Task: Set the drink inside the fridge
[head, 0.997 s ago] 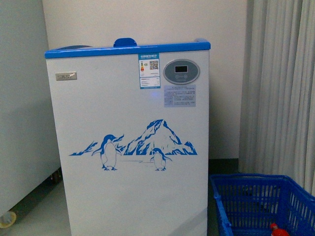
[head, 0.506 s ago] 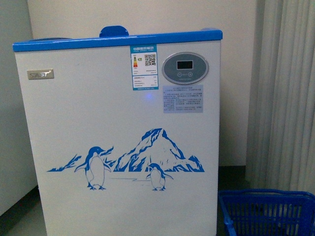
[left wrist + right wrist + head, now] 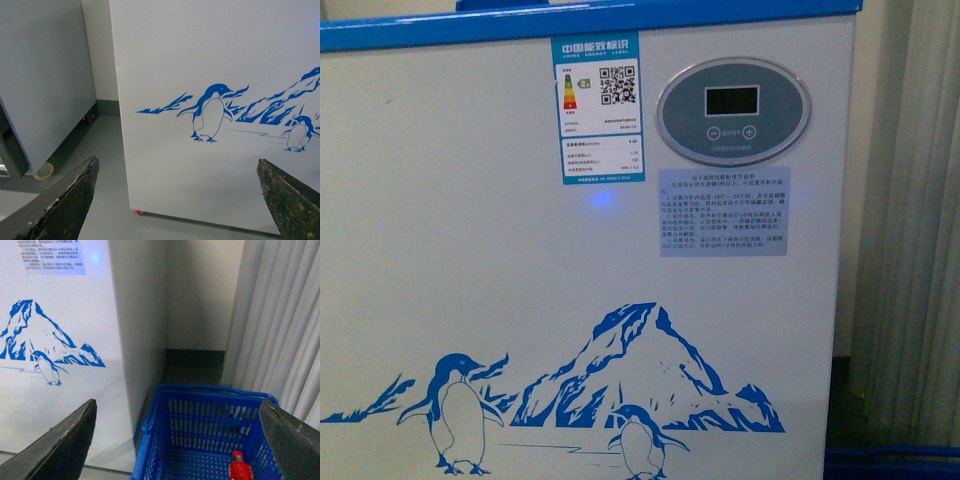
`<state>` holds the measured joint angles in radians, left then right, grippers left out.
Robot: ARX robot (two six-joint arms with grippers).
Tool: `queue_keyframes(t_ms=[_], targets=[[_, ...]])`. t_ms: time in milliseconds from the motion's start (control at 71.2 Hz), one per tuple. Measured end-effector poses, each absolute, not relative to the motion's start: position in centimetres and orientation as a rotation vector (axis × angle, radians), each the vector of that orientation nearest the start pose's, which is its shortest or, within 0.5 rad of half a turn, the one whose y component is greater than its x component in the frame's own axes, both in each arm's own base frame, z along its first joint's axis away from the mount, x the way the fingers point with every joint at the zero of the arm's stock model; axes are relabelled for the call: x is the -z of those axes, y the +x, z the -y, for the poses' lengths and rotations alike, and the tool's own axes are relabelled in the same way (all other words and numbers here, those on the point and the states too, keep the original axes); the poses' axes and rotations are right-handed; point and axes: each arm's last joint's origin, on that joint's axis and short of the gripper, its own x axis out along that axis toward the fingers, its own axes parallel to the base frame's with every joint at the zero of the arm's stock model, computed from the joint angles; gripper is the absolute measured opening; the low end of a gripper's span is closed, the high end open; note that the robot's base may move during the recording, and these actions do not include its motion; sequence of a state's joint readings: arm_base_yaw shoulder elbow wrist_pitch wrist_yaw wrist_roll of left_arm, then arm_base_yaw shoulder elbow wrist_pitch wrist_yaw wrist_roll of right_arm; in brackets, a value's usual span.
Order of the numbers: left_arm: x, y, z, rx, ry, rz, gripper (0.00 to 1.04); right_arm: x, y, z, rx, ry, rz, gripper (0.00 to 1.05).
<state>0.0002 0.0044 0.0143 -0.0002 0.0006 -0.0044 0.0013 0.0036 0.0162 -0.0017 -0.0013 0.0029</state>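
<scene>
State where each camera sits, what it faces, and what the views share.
Front: body-mounted, facing the fridge close up; no arm shows.
Left wrist: past the open left gripper toward the fridge and grey cabinet.
Right wrist: past the open right gripper toward the blue basket holding the drink.
Shared: all three show the fridge's painted front.

- Fridge [image 3: 470, 250]: smooth white panel with a faint sheen.
- Label [image 3: 598, 105]: glossy printed paper.
- Basket [image 3: 200, 388]: blue plastic lattice.
- Curtain [image 3: 280, 315]: pale matt cloth.
- Floor [image 3: 100, 165]: smooth grey, matt.
</scene>
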Motion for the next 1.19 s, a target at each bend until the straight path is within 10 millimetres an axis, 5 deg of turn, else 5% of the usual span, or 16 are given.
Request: queue_keyframes(t_ms=[70, 155, 225, 421, 674, 1194], targets=[[-16.8, 9.7, 0.0, 0.000, -0.005, 0.010, 0.97, -16.6, 9.8, 0.0, 0.032, 0.015, -0.044, 0.97], [-16.8, 9.7, 0.0, 0.000, -0.004, 0.010, 0.97, -16.7, 10.2, 1.0, 0.264, 0.029, -0.454, 0.97], [-16.8, 9.7, 0.0, 0.000, -0.004, 0.010, 0.97, -15.5, 11.8, 2.5, 0.377, 0.033, -0.633, 0.97], [-16.8, 9.7, 0.0, 0.000, -0.004, 0.010, 0.97, -13.1, 18.2, 6.5, 0.532, -0.044, -0.716, 0.97], [-16.8, 9.7, 0.0, 0.000, -0.004, 0.010, 0.97, -4.8, 25.6, 10.2, 0.572, -0.045, -0.914, 0.97], [-16.8, 9.7, 0.0, 0.000, -0.004, 0.010, 0.97, 8.5, 32.5, 12.7, 0.588, 0.003, -1.105, 0.97]])
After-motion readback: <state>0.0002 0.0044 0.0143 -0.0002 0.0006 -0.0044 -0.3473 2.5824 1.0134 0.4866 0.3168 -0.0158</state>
